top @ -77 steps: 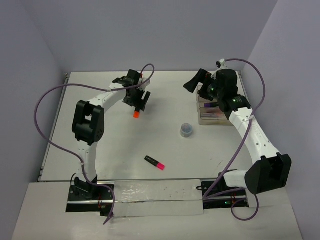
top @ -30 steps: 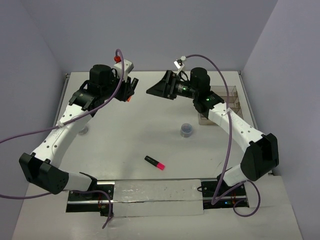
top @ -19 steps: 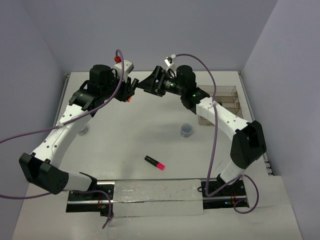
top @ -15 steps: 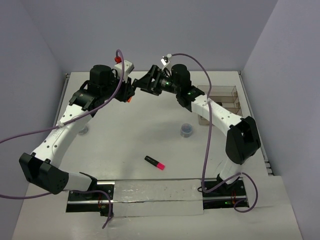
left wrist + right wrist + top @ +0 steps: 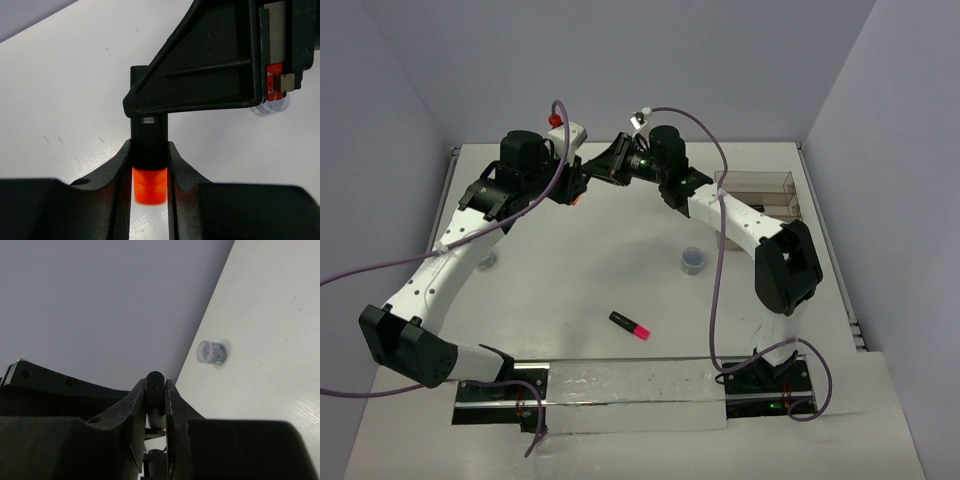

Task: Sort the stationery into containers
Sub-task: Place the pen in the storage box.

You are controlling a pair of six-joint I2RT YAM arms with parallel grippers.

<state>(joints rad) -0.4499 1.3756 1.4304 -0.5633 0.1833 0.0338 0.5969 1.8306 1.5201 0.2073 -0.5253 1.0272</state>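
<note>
A black highlighter with an orange cap [image 5: 148, 150] is held off the table between both arms at the back left. My left gripper [image 5: 148, 147] is shut on its cap end, the orange cap [image 5: 149, 186] showing between the fingers. My right gripper [image 5: 156, 390] is shut on its black rear end [image 5: 155, 382]. In the top view the two grippers meet tip to tip, left gripper [image 5: 575, 190] and right gripper [image 5: 594, 177]. A second highlighter with a pink cap [image 5: 630, 325] lies on the table near the front. The clear tray [image 5: 760, 188] stands at the back right.
A small round grey-blue piece [image 5: 693, 260] sits mid-table, right of centre. Another small round tub [image 5: 212, 352] shows beside the table's edge in the right wrist view. The right arm [image 5: 720, 210] stretches across the back of the table. Walls close the back and the sides.
The right arm swung left from the tray to the left gripper, and its jaws closed on the highlighter's black end. The left arm rose with the highlighter in it.
</note>
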